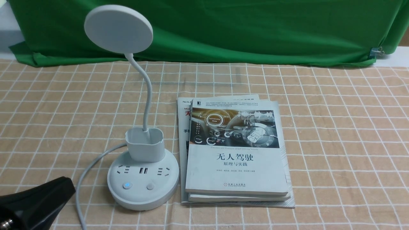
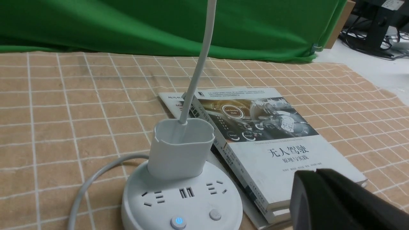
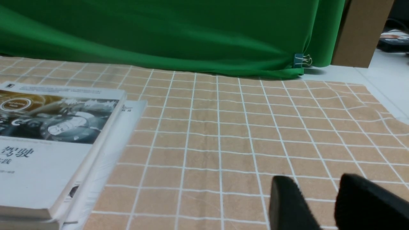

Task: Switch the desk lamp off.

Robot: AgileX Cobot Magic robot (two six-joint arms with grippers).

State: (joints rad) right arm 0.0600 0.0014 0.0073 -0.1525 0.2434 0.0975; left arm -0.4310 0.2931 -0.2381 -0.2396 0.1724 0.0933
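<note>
The task is judged to be at the drawing-back step: no button is pressed now, and the desk lamp (image 1: 144, 147) is not touched by either arm. The lamp is placed on the left-centre part of the tabletop (image 1: 335, 127), with its round base (image 1: 143, 196) just beside a stack of books (image 1: 236, 153), and its disc head (image 1: 118, 28) is raised on the thin neck above the base. Two buttons are seen on the front of the base; the left button (image 1: 127, 185) is lit in blue, while the right button (image 1: 150, 186) is dark. The left claw (image 1: 65, 191) is held well above the tabletop, near the base on its left side, and its fingers appear to be pressed together with nothing between them. The right claw (image 3: 316, 180) is kept well apart from the lamp, beyond the books, and it is spread and empty. For the next move, the left claw is probably to be drawn back, away from the lamp, so that the neighbouring button and the sockets are not pushed; which button controls the light cannot be told. The tabletop is covered with a tan checked cloth, a white cable (image 1: 92, 163) is laid on it, and a green curtain (image 1: 239, 28), fixed with a binder clip (image 1: 377, 51), is hung behind.
</note>
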